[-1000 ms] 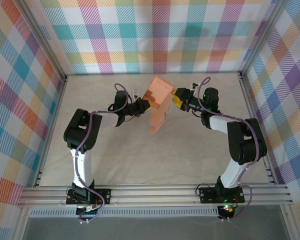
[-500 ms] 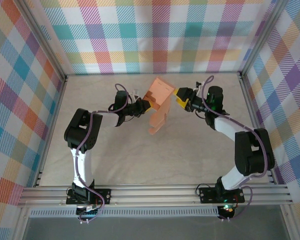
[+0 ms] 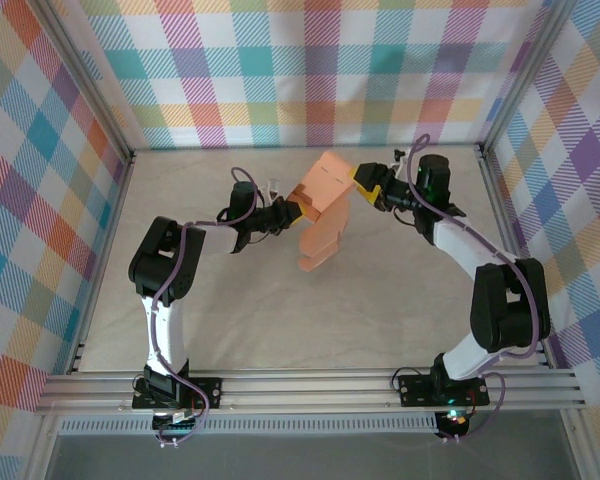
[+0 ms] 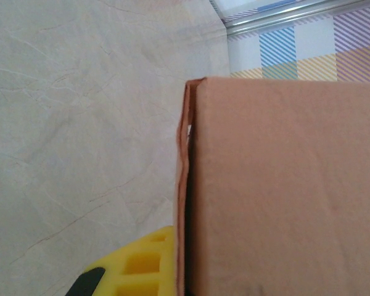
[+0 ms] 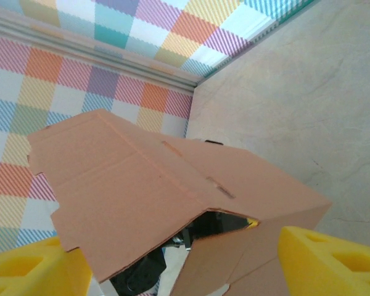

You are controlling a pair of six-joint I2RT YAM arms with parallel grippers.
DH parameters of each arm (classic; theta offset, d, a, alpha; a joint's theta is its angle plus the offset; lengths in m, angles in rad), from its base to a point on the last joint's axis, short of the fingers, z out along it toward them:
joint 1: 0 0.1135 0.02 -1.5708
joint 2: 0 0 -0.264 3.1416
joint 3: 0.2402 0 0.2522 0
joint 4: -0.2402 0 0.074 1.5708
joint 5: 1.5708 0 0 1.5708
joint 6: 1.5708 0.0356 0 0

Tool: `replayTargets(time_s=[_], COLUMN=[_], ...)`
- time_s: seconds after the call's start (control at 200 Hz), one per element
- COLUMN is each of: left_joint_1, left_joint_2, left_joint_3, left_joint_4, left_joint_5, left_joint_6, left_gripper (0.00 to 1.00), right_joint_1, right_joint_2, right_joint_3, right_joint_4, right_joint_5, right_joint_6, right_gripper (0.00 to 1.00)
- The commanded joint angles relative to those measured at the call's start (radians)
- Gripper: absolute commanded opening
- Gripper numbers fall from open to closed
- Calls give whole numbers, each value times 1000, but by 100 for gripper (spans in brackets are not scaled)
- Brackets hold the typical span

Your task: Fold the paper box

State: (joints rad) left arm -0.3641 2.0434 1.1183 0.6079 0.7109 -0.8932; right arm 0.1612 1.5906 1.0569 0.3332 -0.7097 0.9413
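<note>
Progress, as we read it, about midway: the paper box [image 3: 322,198] is held up off the table [image 3: 280,320], between the two pincers, neither flat sheet nor finished box. Our left pincer [image 3: 294,212] is clamped together on the box's edge. From its wrist camera the card [image 4: 283,185] sits hard against the inner face of one yellow finger [image 4: 142,265], and a doubled edge rises straight ahead of that fingertip. Our right pincer [image 3: 365,183] stands at the opposite side of the box, jaws wide apart. In its own view the two yellow fingers [image 5: 327,259] sit far left and far right, with the creased card [image 5: 142,191] bulging between and ahead of them. We cannot tell whether either finger touches it. Done so far, by our judgement: main creases broken in, panels standing at angles to each other, one wall apparently doubled over. Left to do: a long flap [image 3: 318,245] hangs loose beside the left pincer's grip, on the side toward the arm bases. Two narrow slots [image 5: 219,185] just ahead of the right pincer show nothing tucked in. The underside between the right pincer's fingers gapes open, dark inside. We reckon the walls need squaring, the hanging flap bringing round and the tabs seating in the slots. The shape is too skewed for us to say which panel is floor and which is lid.
</note>
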Motion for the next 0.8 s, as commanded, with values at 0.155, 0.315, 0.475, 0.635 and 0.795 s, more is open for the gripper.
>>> replayTargets(time_s=[0.155, 0.315, 0.475, 0.635, 0.795], left_joint_1=[-4, -7, -10, -12, -12], left_joint_2=[-9, -21, -27, -36, -37], left_joint_3=[0, -1, 5, 3, -6], left_joint_4=[80, 82, 86, 78, 78], left_joint_5=[57, 61, 66, 60, 7], left_joint_6=[15, 19, 19, 20, -16], left_gripper=[0, 0, 0, 0, 0], right_joint_1=[-35, -32, -23, -21, -23], right_joint_2=[83, 136, 173, 151, 54], right_joint_3=[74, 114, 114, 102, 69], right_joint_4=[-2, -38, -92, -60, 7], right_joint_5=[25, -12, -35, -48, -30], right_joint_6=[71, 90, 99, 121, 113], right_gripper=[68, 66, 63, 62, 66])
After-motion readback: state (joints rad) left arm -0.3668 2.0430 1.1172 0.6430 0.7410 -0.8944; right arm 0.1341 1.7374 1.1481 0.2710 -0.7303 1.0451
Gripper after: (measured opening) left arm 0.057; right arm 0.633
